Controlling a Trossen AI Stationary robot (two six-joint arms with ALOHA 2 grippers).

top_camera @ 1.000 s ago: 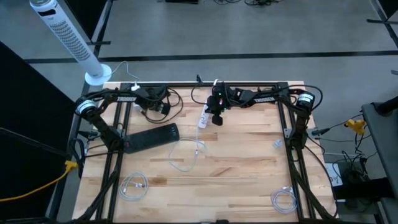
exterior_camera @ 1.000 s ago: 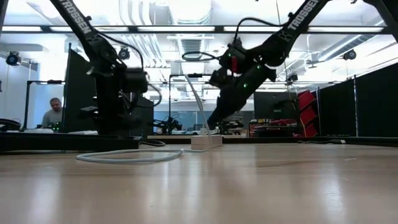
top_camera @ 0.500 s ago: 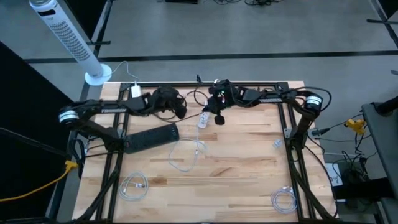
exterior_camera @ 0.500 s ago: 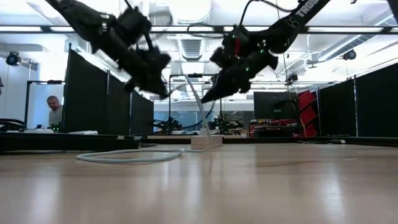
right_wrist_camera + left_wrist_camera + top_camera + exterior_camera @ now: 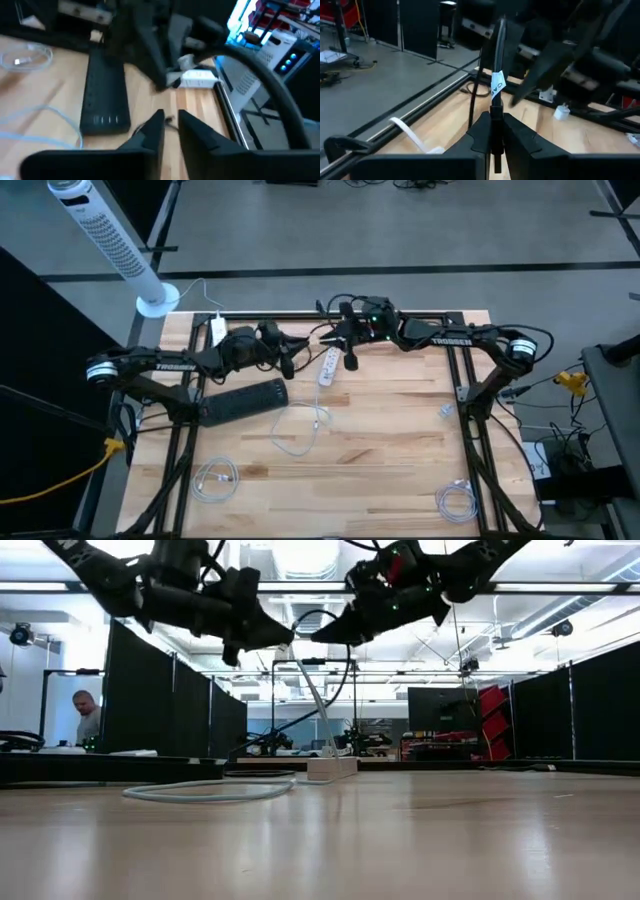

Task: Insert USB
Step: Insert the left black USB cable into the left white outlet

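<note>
Not much done on the USB job as far as I can see. The left gripper (image 5: 496, 131) is clamped on a thin black cable (image 5: 496, 95) with a little white tag (image 5: 498, 85), held up off the table (image 5: 380, 430) near the back edge. Can't make out the plug end, so no idea if it's lined up with anything. The right gripper (image 5: 349, 352) hangs just beside it in the air, fingers narrow with a small gap and nothing between them. The white power strip (image 5: 327, 367) sits on the wood right under both, and the black power strip (image 5: 243, 400) lies a bit nearer the front. I'd say nothing's plugged in yet: the whole insert is left to do
</note>
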